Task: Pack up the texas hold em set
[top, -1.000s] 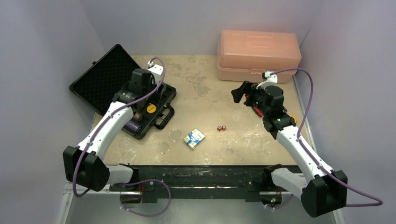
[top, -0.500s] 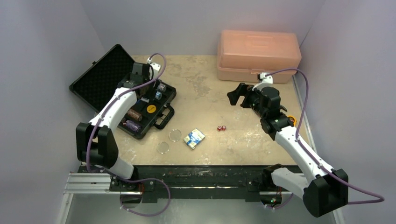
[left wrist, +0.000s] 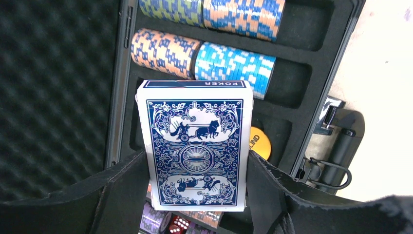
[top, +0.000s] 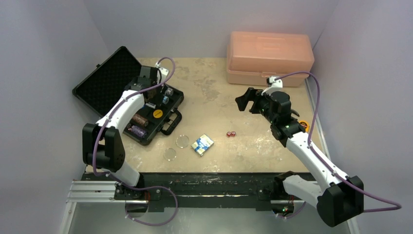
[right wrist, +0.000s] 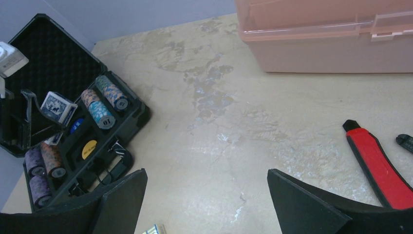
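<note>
The black poker case [top: 171, 117] lies open at the left, its foam lid [top: 104, 80] tipped back. Its tray holds rolls of chips [left wrist: 234, 61], a yellow dealer button [left wrist: 260, 142] and red dice [left wrist: 178, 225]. My left gripper [left wrist: 197, 165] is shut on a blue-backed card deck [left wrist: 195, 141] and holds it above the tray; the deck also shows in the right wrist view [right wrist: 58, 107]. A second card deck [top: 202, 144], two red dice [top: 231, 133] and two clear discs [top: 182, 141] lie on the table. My right gripper [right wrist: 207, 195] is open and empty above the middle of the table [top: 246, 100].
A closed pink plastic box [top: 269, 56] stands at the back right. A red utility knife [right wrist: 375, 163] lies on the table at the right, under my right arm. The case's handle [left wrist: 336, 161] sticks out toward the table's middle.
My left arm has swung its elbow right and back, keeping the deck over the case tray. My right gripper has shifted a little to the left.
</note>
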Robot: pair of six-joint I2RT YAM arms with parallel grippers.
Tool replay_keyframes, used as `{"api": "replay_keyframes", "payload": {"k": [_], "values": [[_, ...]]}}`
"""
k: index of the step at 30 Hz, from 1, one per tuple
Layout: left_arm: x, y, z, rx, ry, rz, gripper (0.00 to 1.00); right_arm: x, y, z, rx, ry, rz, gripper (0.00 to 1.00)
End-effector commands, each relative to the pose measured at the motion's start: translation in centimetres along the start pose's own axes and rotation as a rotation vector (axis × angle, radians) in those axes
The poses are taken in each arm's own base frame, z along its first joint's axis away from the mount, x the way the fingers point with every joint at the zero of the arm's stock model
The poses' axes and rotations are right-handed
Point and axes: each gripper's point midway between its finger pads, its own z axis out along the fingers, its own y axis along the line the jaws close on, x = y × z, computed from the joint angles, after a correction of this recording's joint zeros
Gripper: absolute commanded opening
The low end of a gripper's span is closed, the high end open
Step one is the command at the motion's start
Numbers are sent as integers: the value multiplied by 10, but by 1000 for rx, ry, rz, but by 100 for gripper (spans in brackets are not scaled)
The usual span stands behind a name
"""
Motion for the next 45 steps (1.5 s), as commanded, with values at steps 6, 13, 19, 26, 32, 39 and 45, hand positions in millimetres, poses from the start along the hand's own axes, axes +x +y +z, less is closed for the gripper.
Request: {"api": "replay_keyframes", "payload": {"k": [6,13,19,26,32,39,45], "values": [[29,-2,1,-5,36,17,0,-12,7,-5,-9,-53,-18,99],[38,-8,7,14,61,28,0,-12,7,-6,1,-59,-22,99],[40,-21,10,53,67,66,0,-14,7,-8,4,-65,-28,99],[40,-30,13,52,60,128,0,-13,10,-8,-2,-66,-33,99],[45,-34,20,62,89,163,0,-13,12,-9,-6,-65,-37,99],[52,-37,25,64,118,197,0,-12,14,-9,-9,-64,-38,99],[56,-43,28,72,128,235,0,-11,13,-9,-8,-63,-38,99]]}}
